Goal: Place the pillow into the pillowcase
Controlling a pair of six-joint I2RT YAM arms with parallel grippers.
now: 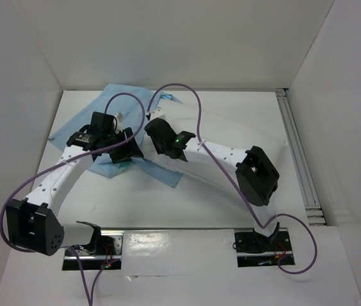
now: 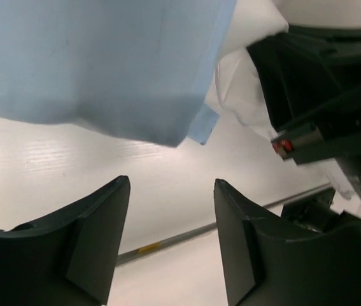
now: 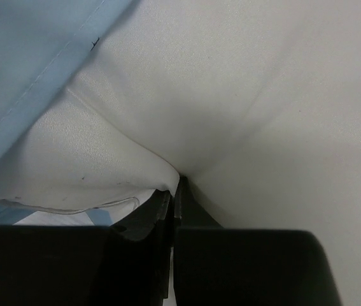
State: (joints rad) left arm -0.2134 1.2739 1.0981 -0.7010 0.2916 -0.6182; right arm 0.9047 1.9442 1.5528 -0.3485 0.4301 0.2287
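Note:
The white pillow [image 1: 250,131] lies right of centre, its near-left end under my right arm. The light blue pillowcase [image 1: 120,102] is spread to the pillow's left, with a mint-green patch showing near my left gripper [image 1: 129,150]. In the left wrist view the left gripper [image 2: 172,182] stands open with nothing between its fingers, just below the pillowcase's hanging edge [image 2: 104,70]. My right gripper [image 1: 155,127] is at the pillow's left end. In the right wrist view the right gripper [image 3: 177,182] is shut on a fold of the pillow [image 3: 231,83], with the pillowcase [image 3: 21,57] lying over it at upper left.
White walls enclose the table on three sides. An aluminium rail [image 1: 298,153] runs along the right edge. Purple cables [image 1: 193,105] loop over both arms and the cloth. The right arm's black body [image 2: 320,95] is close to the right of my left gripper.

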